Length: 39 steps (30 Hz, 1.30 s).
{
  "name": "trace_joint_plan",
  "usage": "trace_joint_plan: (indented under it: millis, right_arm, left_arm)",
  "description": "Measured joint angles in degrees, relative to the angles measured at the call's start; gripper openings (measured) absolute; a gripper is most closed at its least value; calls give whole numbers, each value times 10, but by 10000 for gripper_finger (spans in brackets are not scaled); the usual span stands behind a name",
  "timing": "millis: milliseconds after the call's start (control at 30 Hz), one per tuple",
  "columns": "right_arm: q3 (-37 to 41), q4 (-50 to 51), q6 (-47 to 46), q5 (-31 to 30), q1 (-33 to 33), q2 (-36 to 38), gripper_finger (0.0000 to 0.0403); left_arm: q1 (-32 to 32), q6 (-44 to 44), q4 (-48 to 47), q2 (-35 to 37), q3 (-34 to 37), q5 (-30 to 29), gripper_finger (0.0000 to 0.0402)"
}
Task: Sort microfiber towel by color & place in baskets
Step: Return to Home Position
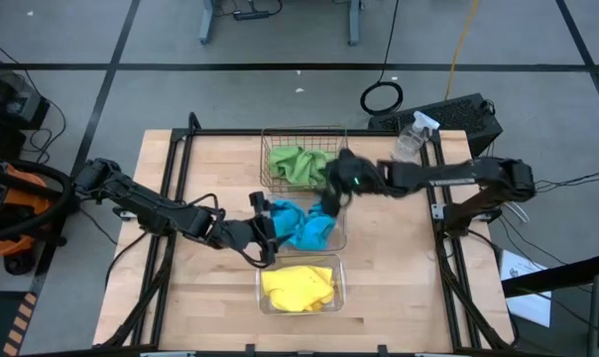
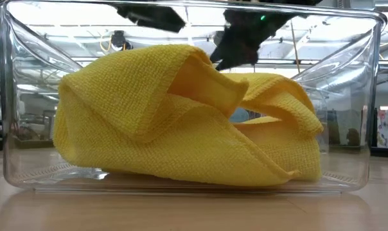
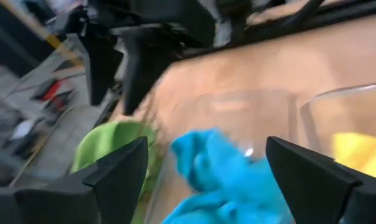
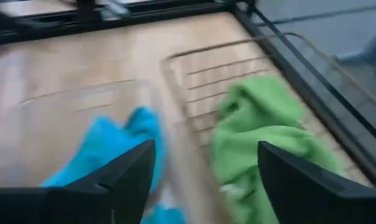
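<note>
Status: sorting appears complete. No cloth is seen lying outside a container on the worktop (image 1: 200, 297).

Green towels (image 1: 298, 165): in the copper wire basket (image 1: 301, 131) at far centre, crumpled in one heap.

Blue towels (image 1: 301, 226): in the middle clear bin (image 3: 238, 106), bunched up and partly hidden by the arms in the high view.

Yellow towels (image 2: 181, 122): in the near clear bin (image 2: 11, 96), loosely folded with soft creases, resting on its floor below the rim. The number of cloths in each heap cannot be confirmed.

Left pincer (image 3: 206, 149): released, empty, hovering at the left side of the middle bin.

Right pincer (image 4: 206, 148): released, empty, above the line between wire basket and middle bin.

Judgement: only the withdrawal of both arms from over the bins remains.
</note>
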<state>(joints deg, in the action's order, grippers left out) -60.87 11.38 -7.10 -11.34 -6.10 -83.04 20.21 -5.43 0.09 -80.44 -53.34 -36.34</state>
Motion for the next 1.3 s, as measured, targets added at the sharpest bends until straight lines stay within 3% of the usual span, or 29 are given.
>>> trace_joint_plan:
  millis: [200,433,500,567,733,1000,1300]
  right_arm:
    - [69,-5,23,-62,150,94,185]
    - [195,-57,33,-175,307,203,30]
    - [231,-72,37,-189,339,236,10]
    - [258,-96,38,-189,367,266,14]
    - [316,-142,67,-190,412,328,7]
    - [419,-199,119,-183,422,410,1]
    - [521,-262,118,-104,421,497,1]
  left_arm:
    - [1,-56,76,0,0,67,258]
    - [2,-98,159,0,32,127,91]
    - [2,-84,176,0,48,128,40]
    - [4,-53,176,0,62,128,11]
    - [21,-12,241,0,117,124,16]
    - [38,-10,484,0,276,122,4]
    - [39,-15,700,0,413,123,8]
